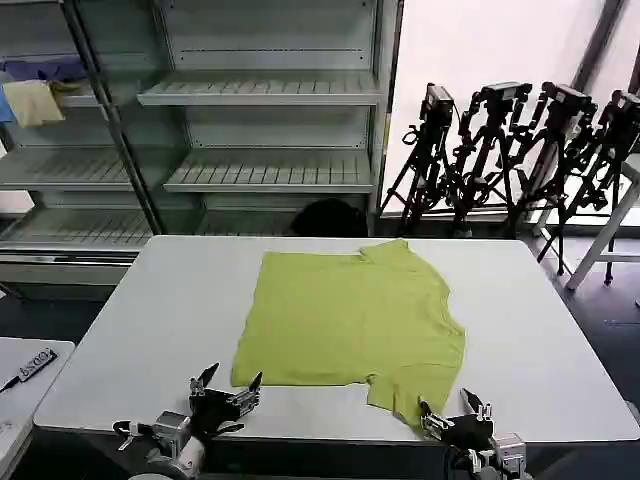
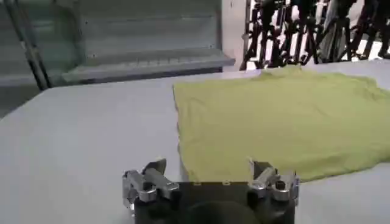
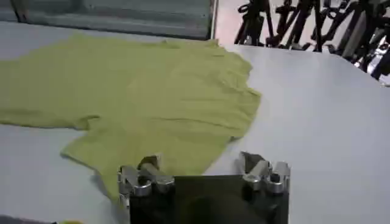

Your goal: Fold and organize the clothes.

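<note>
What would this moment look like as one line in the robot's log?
T-shirt: flat on table, unfolded | left gripper: open, near hem corner | right gripper: open, at near sleeve | nothing held

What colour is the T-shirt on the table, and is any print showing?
Plain lime yellow-green T-shirt, no print showing; clearest in the head view.

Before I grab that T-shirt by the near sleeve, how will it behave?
Probably floppy: the T-shirt lies flat and wrinkled on the table, so it should drape and trail. Likely light. Pushing may bunch it rather than slide it.
</note>
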Action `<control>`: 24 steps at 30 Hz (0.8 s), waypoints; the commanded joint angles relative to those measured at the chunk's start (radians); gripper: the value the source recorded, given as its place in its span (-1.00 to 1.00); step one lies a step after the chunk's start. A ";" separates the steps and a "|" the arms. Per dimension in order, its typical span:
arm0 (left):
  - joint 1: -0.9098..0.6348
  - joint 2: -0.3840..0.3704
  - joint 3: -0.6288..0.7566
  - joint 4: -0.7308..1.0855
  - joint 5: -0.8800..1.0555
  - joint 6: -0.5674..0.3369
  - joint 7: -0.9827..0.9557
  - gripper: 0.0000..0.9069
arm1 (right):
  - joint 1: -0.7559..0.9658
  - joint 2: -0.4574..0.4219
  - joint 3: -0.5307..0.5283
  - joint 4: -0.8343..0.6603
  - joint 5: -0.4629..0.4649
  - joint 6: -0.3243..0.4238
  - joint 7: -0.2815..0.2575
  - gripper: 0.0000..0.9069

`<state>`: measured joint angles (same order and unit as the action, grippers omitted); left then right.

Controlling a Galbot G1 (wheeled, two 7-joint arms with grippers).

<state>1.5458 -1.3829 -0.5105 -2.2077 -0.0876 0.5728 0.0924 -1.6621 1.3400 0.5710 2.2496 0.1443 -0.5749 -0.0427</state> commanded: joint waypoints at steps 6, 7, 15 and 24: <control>-0.004 0.000 0.006 0.026 -0.004 0.003 0.000 -0.16 | -0.007 0.001 -0.014 -0.002 -0.005 -0.002 -0.005 0.76; -0.005 -0.001 0.006 0.030 -0.004 0.003 0.000 -0.31 | -0.006 0.002 -0.016 -0.002 -0.007 -0.002 -0.006 0.71; -0.011 -0.010 0.013 0.053 0.003 0.001 0.002 -0.96 | -0.009 -0.002 -0.014 -0.003 -0.012 -0.002 -0.008 -0.44; -0.015 -0.012 0.022 0.066 0.009 0.000 0.009 -0.98 | -0.009 0.001 -0.015 -0.002 -0.026 -0.003 -0.012 -1.00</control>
<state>1.5310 -1.3946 -0.4900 -2.1480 -0.0792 0.5729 0.1015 -1.6698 1.3409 0.5599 2.2474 0.1178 -0.5759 -0.0549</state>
